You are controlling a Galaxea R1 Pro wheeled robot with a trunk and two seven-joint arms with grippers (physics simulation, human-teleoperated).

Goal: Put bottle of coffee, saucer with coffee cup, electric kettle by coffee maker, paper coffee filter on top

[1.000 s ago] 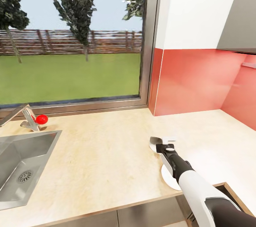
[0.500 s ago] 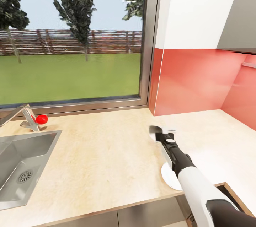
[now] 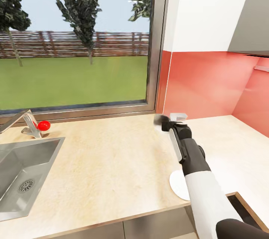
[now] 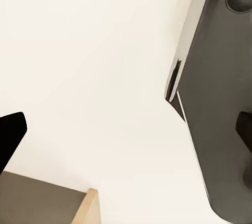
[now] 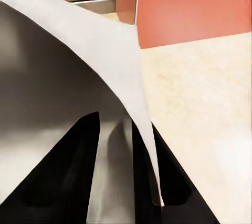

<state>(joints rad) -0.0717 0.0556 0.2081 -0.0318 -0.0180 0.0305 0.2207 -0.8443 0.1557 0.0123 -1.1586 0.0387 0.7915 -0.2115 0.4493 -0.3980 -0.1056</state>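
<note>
A wide window looked onto grass and trees behind the counter (image 3: pixel 112 149), with a red backsplash (image 3: pixel 209 85) at the right and a steel sink (image 3: pixel 26 171) at the counter's left end. My right gripper (image 3: pixel 168 121) hovered near the counter's back edge, beside the backsplash corner, its fingers (image 5: pixel 68 176) pinched shut on the white coffee cup (image 5: pixel 89 50). The saucer (image 3: pixel 179 186) lay at the counter's front edge, partly under my arm.
</note>
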